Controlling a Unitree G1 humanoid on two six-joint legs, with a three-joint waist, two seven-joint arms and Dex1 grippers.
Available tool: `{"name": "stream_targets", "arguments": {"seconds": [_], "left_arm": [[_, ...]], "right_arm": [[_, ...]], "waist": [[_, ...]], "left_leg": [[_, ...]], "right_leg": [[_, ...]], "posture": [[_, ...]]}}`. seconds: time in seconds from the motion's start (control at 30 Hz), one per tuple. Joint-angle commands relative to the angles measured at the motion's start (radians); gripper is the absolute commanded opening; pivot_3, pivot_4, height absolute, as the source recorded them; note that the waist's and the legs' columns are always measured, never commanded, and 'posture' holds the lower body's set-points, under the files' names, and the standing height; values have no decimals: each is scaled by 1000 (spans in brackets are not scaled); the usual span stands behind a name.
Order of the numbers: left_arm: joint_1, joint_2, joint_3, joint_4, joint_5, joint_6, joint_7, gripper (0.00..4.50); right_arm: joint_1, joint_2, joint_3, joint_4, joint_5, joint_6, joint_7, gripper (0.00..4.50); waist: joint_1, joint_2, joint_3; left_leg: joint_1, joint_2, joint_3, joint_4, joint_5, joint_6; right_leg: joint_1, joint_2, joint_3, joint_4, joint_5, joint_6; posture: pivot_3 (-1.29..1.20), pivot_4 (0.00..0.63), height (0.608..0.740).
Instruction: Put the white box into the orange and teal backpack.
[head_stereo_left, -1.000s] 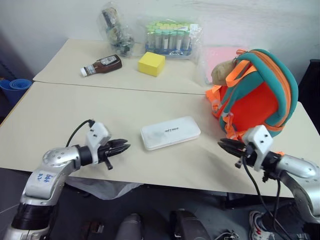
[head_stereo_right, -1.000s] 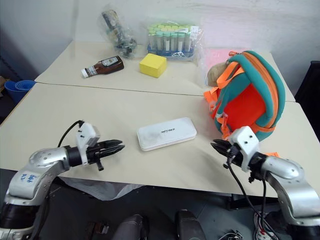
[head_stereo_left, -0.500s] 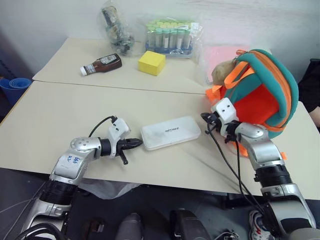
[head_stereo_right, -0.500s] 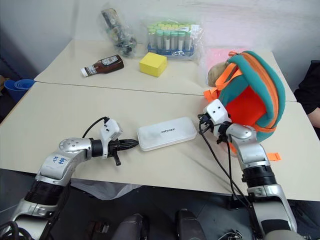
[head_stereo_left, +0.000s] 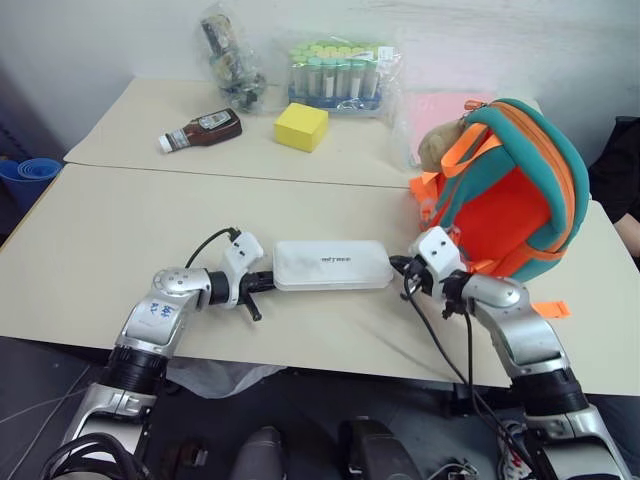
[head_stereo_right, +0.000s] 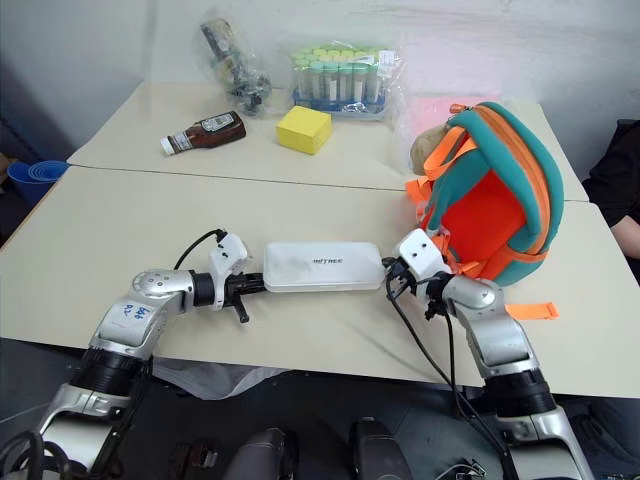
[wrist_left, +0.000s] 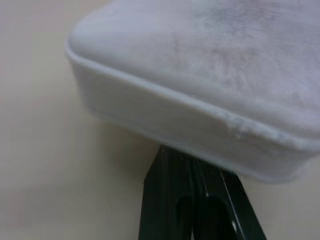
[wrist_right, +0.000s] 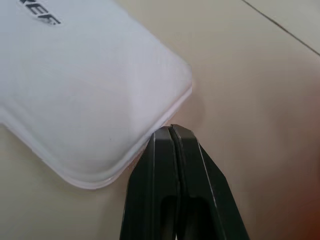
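The white box lay flat on the near table, lengthwise between the two arms, its dark lettering facing up. The left gripper had its two black fingers clenched together with nothing between them, and their tips pressed against the box's left end. In the left wrist view the fingers met the lower edge of the box's end wall, and it looked as if they reached slightly under it — though that close view was too soft to be sure. The right gripper was likewise pinched closed and empty, its tip set against the box's right end; the right wrist view showed its fingers touching the rim near a rounded corner. So the box sat squeezed end to end between two closed grippers, not grasped by either.

The orange and teal backpack stood upright just to the right of the box, behind the right arm, its orange panel facing the box and a tan plush toy at its top. On the far table — well apart from the box — were a yellow block, a brown sauce bottle lying on its side, a rack of capped tubes in clear wrap, and a pink sheet behind the backpack.
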Motion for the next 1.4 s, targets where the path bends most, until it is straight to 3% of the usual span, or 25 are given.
{"name": "stream_targets", "arguments": {"seconds": [0.03,0.3,0.47,0.57,0.67,0.83,1.0,1.4], "left_arm": [[-47,14,5,53,27,-66,-30,42],[-116,89,5,236,67,-171,-150,42],[-196,101,32,347,44,-113,-205,42],[-308,86,66,460,-11,69,-246,629],[-429,69,92,594,-67,292,-316,1541],[-541,54,79,741,-56,410,-391,3156],[-606,35,13,853,7,464,-437,4484],[-677,-110,-24,960,62,495,-505,4484]], "right_arm": [[26,-3,-24,-123,32,57,-11,0],[60,-18,-65,-150,32,91,-41,0],[43,-20,-74,-132,28,88,-48,0],[35,-19,-70,-128,23,86,-49,0],[30,-21,-56,-128,16,79,-44,0],[16,-23,-35,-121,3,66,-40,0],[-1,-22,-11,-110,-8,54,-39,0],[-32,11,45,-64,-35,30,-41,0]], "waist": [[-2,0,0],[-2,0,0],[0,0,0],[1,0,0],[0,0,0],[-5,0,0],[-3,-1,0],[2,-1,0]], "left_leg": [[0,0,0,0,0,0],[0,0,0,0,0,0],[0,0,0,0,0,0],[-1,0,0,2,0,0],[-1,-1,0,2,0,0],[-2,-1,0,2,0,1],[-2,0,0,2,0,0],[-2,-1,0,3,0,0]], "right_leg": [[0,0,0,0,0,0],[0,0,0,0,0,0],[0,0,0,0,0,0],[0,0,0,1,0,0],[0,1,-1,1,0,0],[-1,1,0,0,0,1],[-2,1,0,0,-1,1],[-2,0,0,1,-1,1]], "posture": [[0,150,740],[0,150,740],[0,150,740],[0,150,740],[0,150,740],[0,150,740],[0,150,740],[0,150,740]]}}
